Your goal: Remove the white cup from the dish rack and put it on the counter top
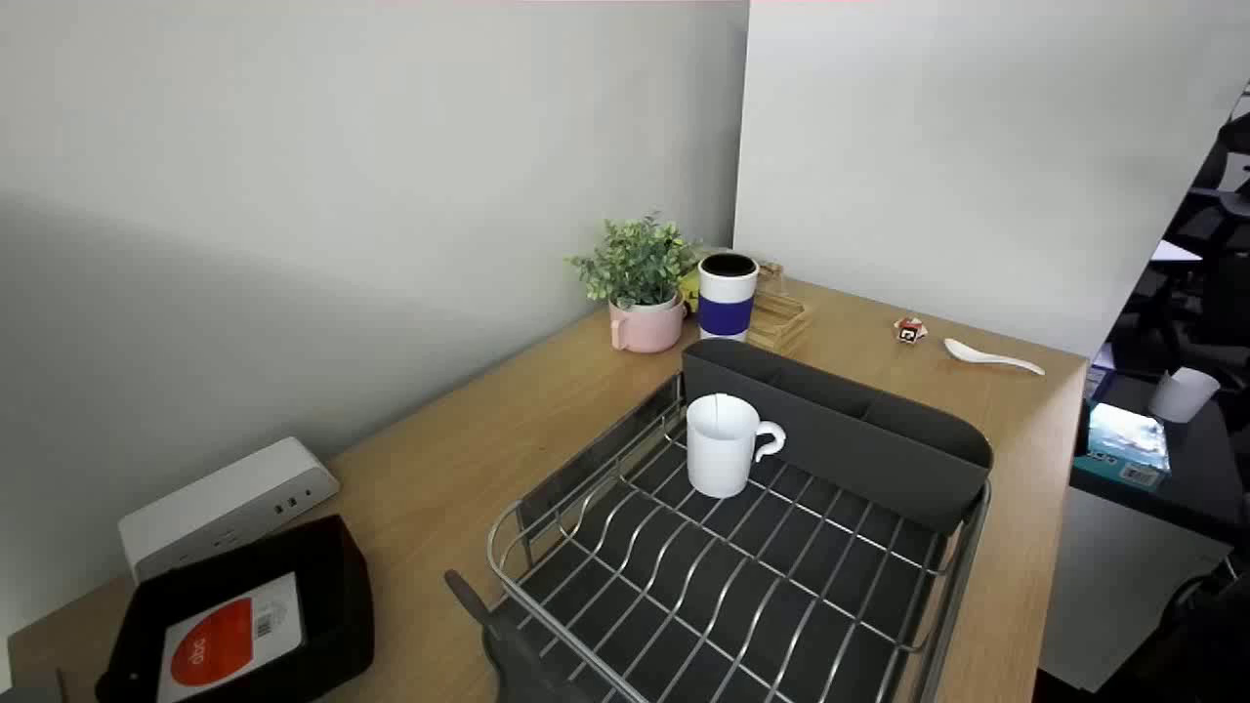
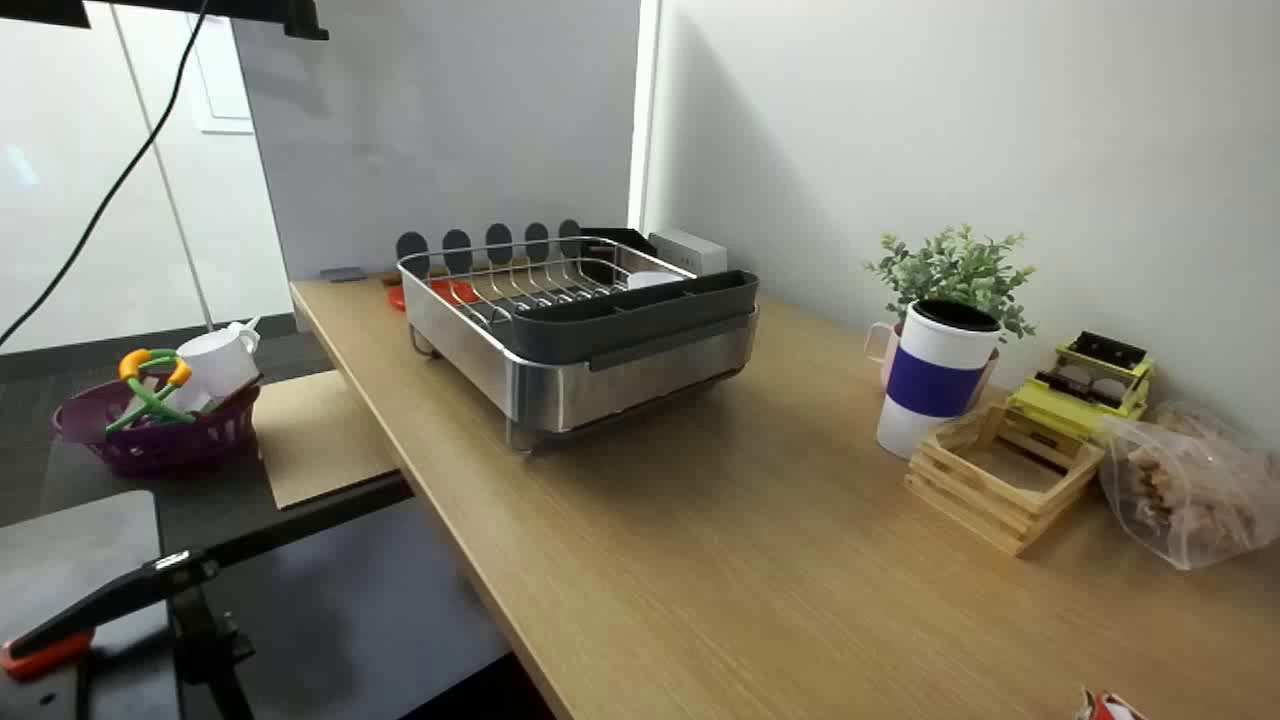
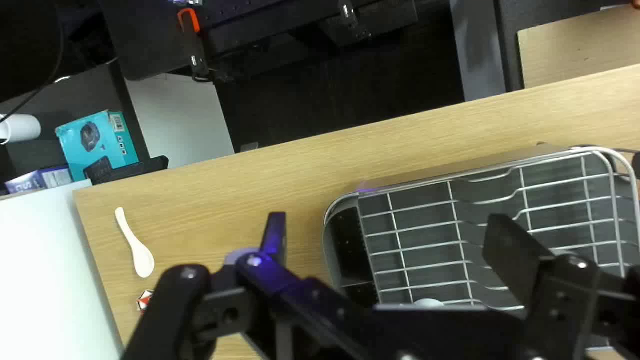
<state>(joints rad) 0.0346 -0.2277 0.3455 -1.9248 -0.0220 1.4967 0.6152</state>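
Note:
The white cup (image 1: 721,454) stands upright on the wires of the dish rack (image 1: 840,444), beside its dark grey tray section, handle toward the tray. In an exterior view only the cup's rim (image 2: 655,279) shows above the rack (image 2: 560,395). In the wrist view a small white piece of the cup (image 3: 428,303) shows past the gripper's body, the rest hidden. My gripper (image 3: 387,225) is open and empty, fingers wide apart, one over the wooden counter top (image 3: 260,190), one over the rack (image 3: 425,250). The counter top shows in both exterior views (image 1: 439,469) (image 2: 650,560).
A tall white cup with a blue band (image 1: 727,298), a potted plant (image 1: 646,322) and a wooden crate (image 2: 1000,480) stand behind the tray section. A white spoon (image 3: 135,245) lies near the end panel. A black tray (image 1: 337,625) and white power box (image 1: 229,503) flank the rack.

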